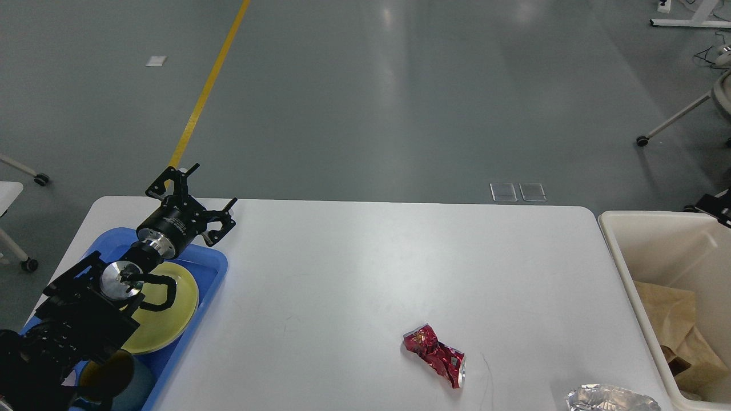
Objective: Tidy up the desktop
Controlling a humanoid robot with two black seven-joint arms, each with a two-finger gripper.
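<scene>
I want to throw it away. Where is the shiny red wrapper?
The red wrapper lies on the desktop, near its front right, left of the silver foil bag.

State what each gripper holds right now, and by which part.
Left gripper: jaws open above the desktop, holding nothing. Right gripper: only a sliver shows at the frame edge, so it cannot be told.
</scene>
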